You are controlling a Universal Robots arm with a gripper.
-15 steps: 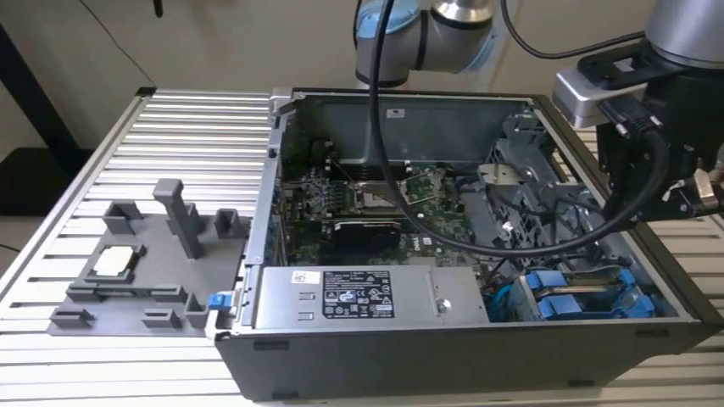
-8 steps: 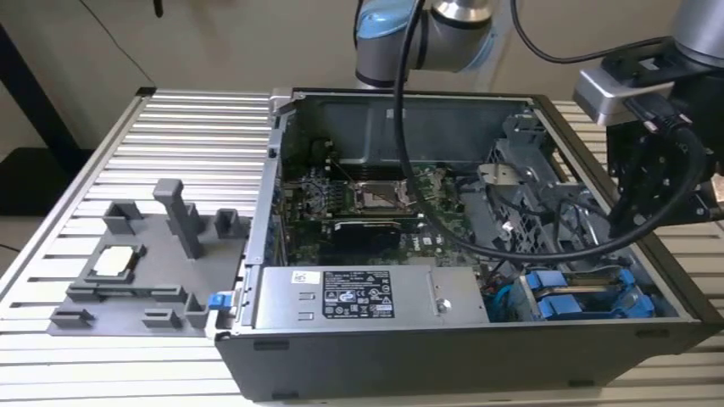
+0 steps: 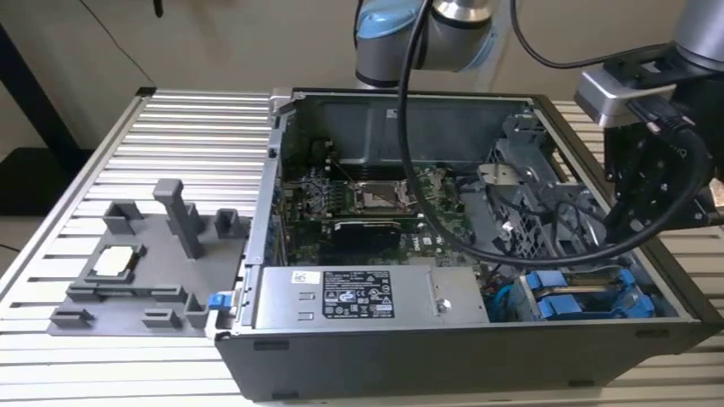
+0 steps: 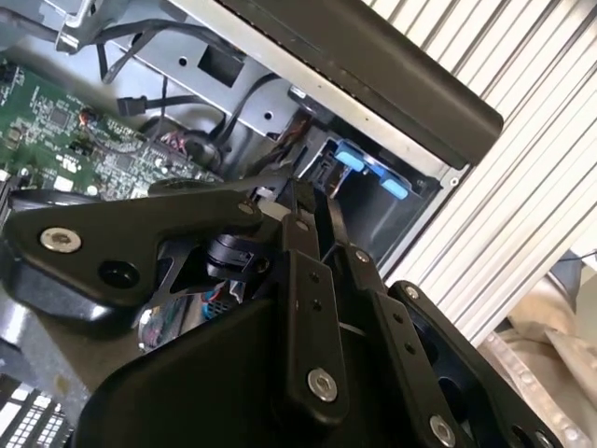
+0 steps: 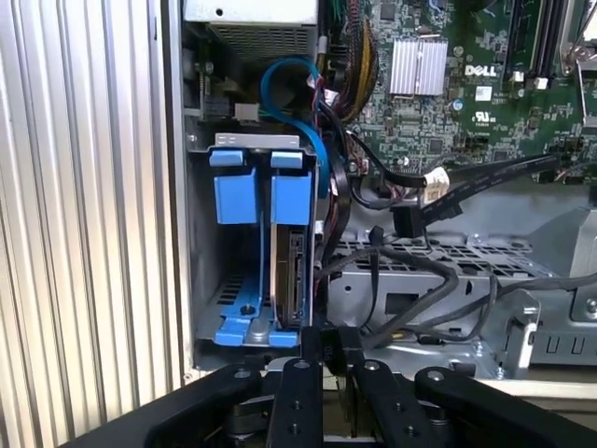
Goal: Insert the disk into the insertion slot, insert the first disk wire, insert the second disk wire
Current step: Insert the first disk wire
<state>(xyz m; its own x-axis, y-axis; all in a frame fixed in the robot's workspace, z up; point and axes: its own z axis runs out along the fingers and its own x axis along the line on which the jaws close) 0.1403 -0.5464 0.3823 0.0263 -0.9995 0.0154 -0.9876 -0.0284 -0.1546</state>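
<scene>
inside the insertion slot (image 5: 224, 280) sits the disk (image 5: 295, 280) in its blue carrier (image 5: 289, 191).

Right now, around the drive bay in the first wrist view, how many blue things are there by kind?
Blue drive carriers: 2
Blue cable: 1
Total: 3
</scene>
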